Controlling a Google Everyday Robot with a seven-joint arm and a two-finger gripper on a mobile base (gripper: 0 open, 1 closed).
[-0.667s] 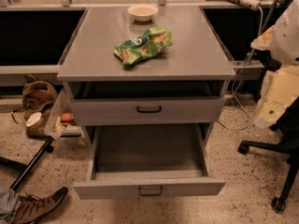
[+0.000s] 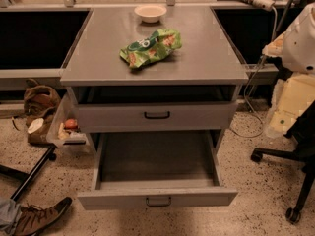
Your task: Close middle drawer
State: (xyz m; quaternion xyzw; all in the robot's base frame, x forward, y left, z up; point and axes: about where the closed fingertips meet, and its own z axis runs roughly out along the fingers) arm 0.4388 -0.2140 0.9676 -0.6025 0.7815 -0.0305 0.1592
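the middle drawer [image 2: 157,163] is pulled far out of the grey cabinet, its long deep inside bare, its low front nearest the camera with a small dark loop handle [image 2: 158,200] at centre. above it the upper drawer front [image 2: 113,117] sits only slightly out, a dark gap over it. on the cabinet's top surface [image 2: 211,58] lie a crumpled green snack bag [image 2: 150,47] and, behind it, a small white bowl [image 2: 150,13]. the robot's cream hand [image 2: 288,104] hangs at the right edge, well apart from the drawers; i cannot tell if it is apart or together. a brown shoe [image 2: 42,220] rests bottom left.
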